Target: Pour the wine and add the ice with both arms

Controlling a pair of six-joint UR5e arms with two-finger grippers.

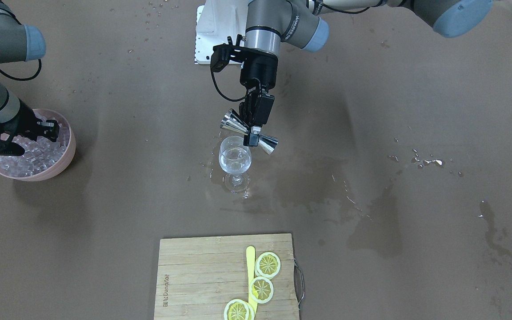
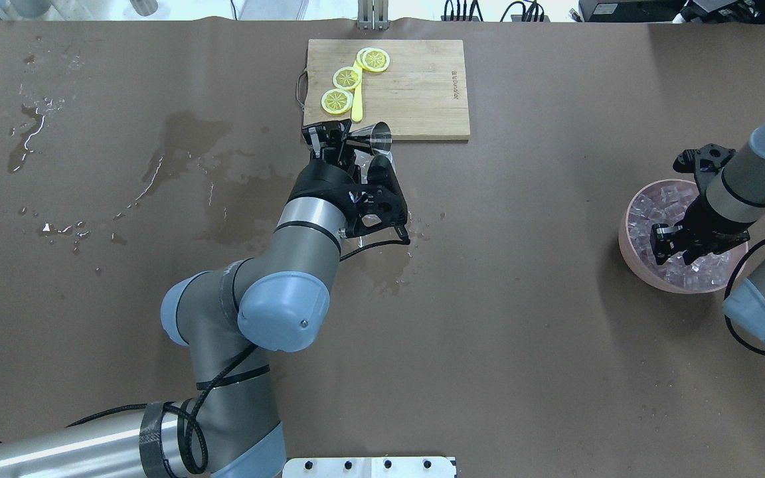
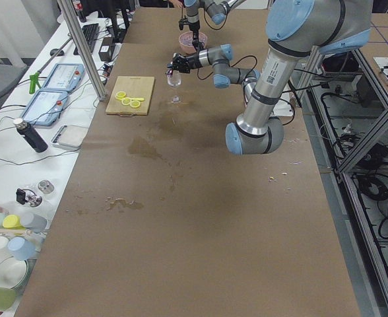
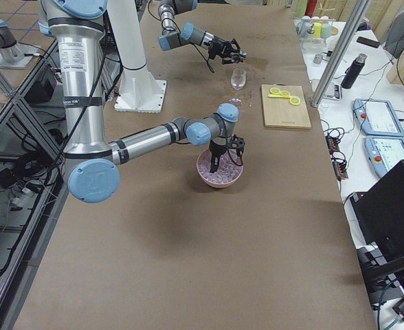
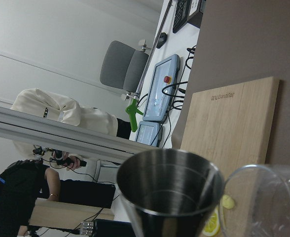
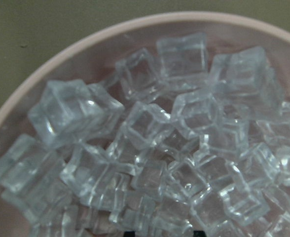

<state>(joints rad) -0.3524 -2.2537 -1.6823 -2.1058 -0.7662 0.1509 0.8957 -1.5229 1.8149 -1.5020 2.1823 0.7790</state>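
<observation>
My left gripper (image 1: 252, 133) is shut on the waist of a steel double-cone jigger (image 1: 267, 143), which lies tipped almost flat just above the rim of a stemmed wine glass (image 1: 235, 160) at the table's middle. The wine (image 1: 235, 166) is a clear liquid low in the glass's bowl. In the left wrist view the jigger's mouth (image 5: 169, 192) sits beside the glass rim (image 5: 263, 202). My right gripper (image 1: 51, 130) hangs open over a pink bowl (image 1: 71, 151), its tips down among the ice (image 1: 34, 155). The right wrist view is filled with ice (image 6: 150, 128).
A wooden cutting board (image 1: 194, 275) carries lemon slices (image 1: 268, 264) and a yellow stick, on the operators' side of the glass. Wet patches (image 1: 371, 231) and droplets spread around the glass and over my left half of the table. A white base plate (image 1: 216, 26) lies behind the glass.
</observation>
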